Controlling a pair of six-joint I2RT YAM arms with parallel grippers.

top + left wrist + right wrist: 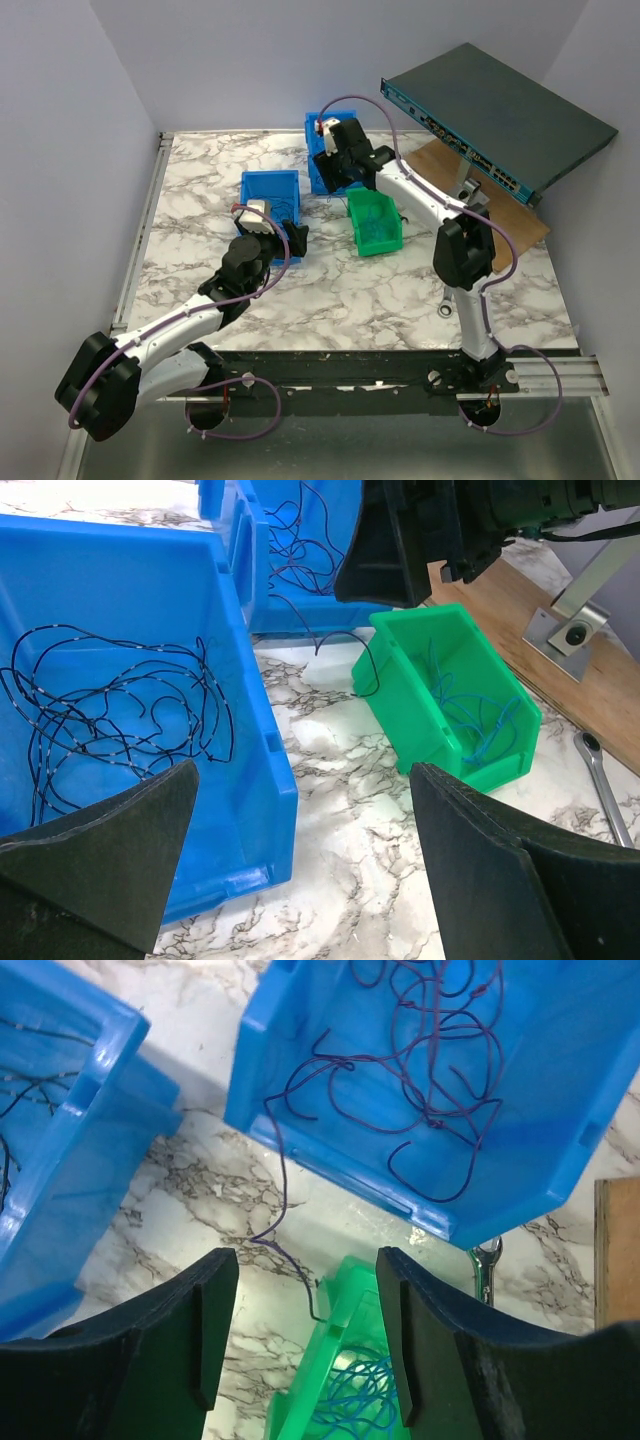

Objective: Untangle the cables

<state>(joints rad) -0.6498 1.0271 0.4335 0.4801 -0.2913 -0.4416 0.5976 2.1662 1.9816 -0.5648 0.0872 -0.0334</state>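
Thin dark cables (110,705) lie curled in the near blue bin (250,740). More dark purple cables (430,1070) fill the far blue bin (560,1160). One strand (283,1200) trails over that bin's rim, across the marble, and ends at the rim of the green bin (330,1360). Blue cables (365,1400) lie inside the green bin (420,720). My right gripper (305,1280) hangs open above that strand's end with nothing between its fingers. My left gripper (303,810) stands wide open over the near blue bin.
A silver wrench (600,780) lies on the marble right of the green bin. A wooden board (525,225) and a dark network switch (500,110) on a stand fill the back right. Walls close the table's left and back.
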